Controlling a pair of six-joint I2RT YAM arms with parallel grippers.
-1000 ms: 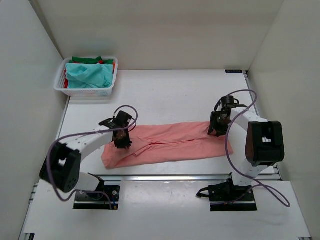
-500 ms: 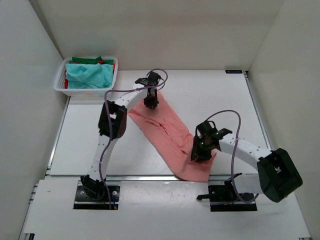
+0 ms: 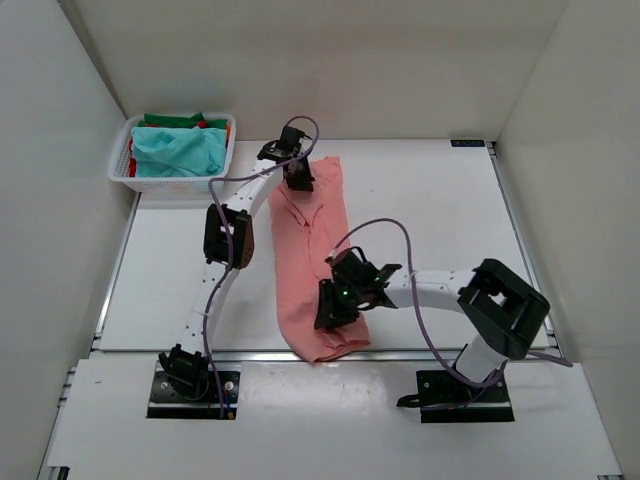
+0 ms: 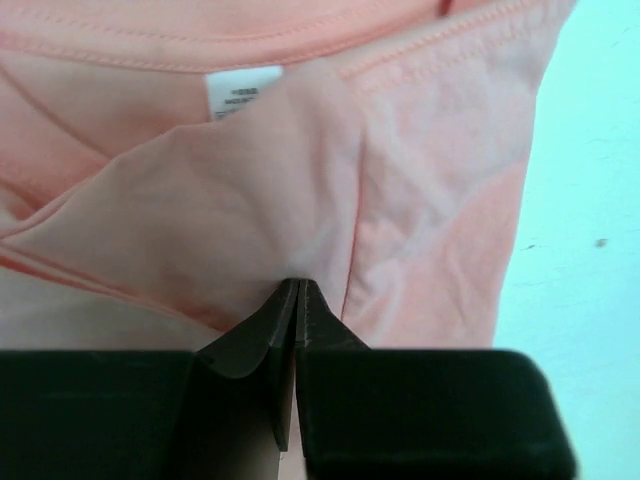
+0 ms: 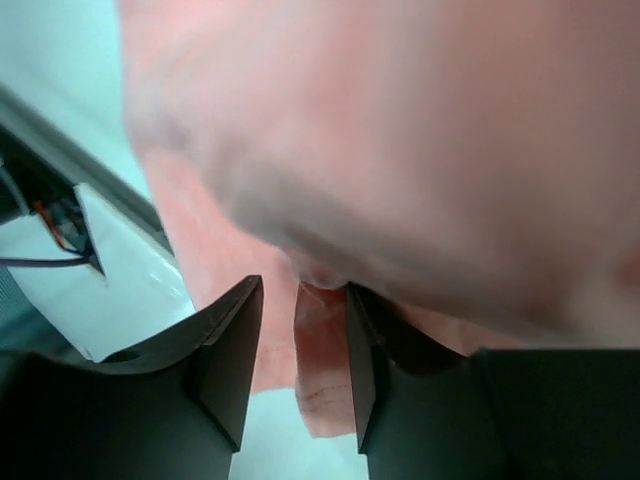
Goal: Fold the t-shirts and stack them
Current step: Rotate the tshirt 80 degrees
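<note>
Item one, my left pincer (image 4: pixel 298 285): closed tight, its tips meeting on a pinched ridge of the salmon-pink soft cloth t-shirt (image 4: pixel 420 200), just below the collar seam and the small white sewn-in label (image 4: pixel 243 92). Item two, my right pincer (image 5: pixel 320 285): narrow, with a fold of the same pink cloth caught between its two dark fingers and more cloth bulging up close to the lens. Item three, the t-shirt as seen from above: a long narrow band on the white counter (image 3: pixel 430 200). It runs from the far end, where my left pincer grips the collar end, toward the near edge. My right pincer grips it low on the band's right side, and the hem end lies over the counter's near rail. Item four, the white plastic lattice basket (image 3: pixel 170 184), far left corner, well apart from the band: a crumpled teal t-shirt (image 3: pixel 180 150) on top, a green t-shirt (image 3: pixel 172 120) and a red t-shirt (image 3: pixel 213 125) showing at the back rim. Status, by my reckoning: the pink one appears narrowed lengthwise, with no sleeve sticking out. Its crosswise folds are not yet made, no stack is begun, and three t-shirts wait unfolded in the basket. The work is at an early stage.
</note>
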